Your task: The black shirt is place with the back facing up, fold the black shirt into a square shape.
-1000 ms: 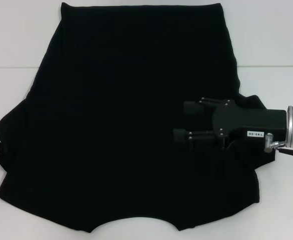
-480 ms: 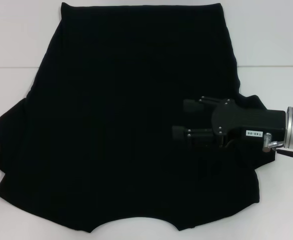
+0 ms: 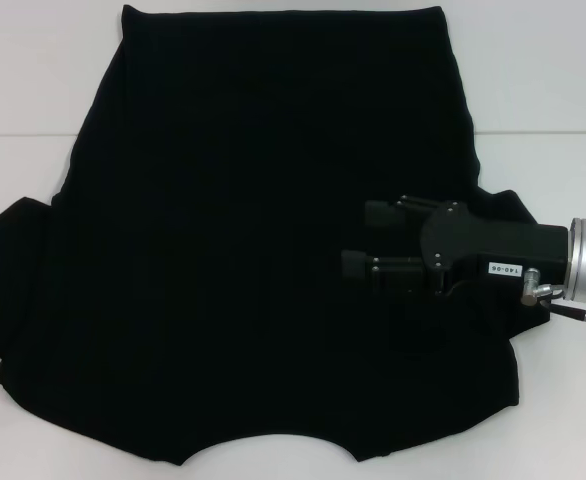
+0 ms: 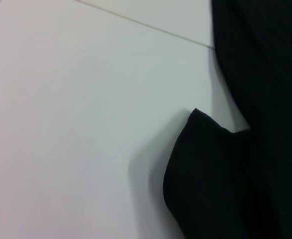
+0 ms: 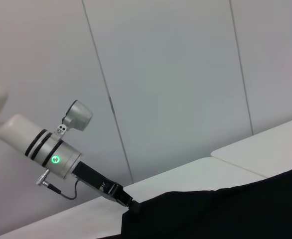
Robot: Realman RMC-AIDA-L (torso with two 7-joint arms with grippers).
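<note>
– Off the black shirt's [image 3: 243, 220] left sleeve [image 3: 18, 260], what is that arm doing?

– Its left hand [image 5: 128, 204] sits right at the sleeve's outer edge, low to the white worktop [image 3: 33, 80]. Whether it has hold of the cloth I cannot tell. The sleeve's corner does stand a little proud of the worktop there and throws a shadow.

– And the shirt itself?

– Spread flat across the middle of the worktop, straight before the robot. I'd call the folding barely begun. The body lies in one layer, with no crease I can make out, and both sleeves stick out sideways. By my guess everything is left to do: sleeves turned in over the body, then the body doubled up until it comes out square.

– Which way does it point?

– Neckline [image 3: 273, 437] toward the robot, straight hem [image 3: 283, 12] at the far side. So its long axis runs near to far, and the sleeves reach out to the left and right of it.

– Now the other arm?

– Over the shirt's right part, just inward of the right sleeve [image 3: 503, 205], hangs the right hand [image 3: 358, 240], pointing toward the shirt's middle. It is spread wide, one finger nearer the hem and one nearer the neckline, with nothing between them. It does not touch the cloth beneath.
</note>
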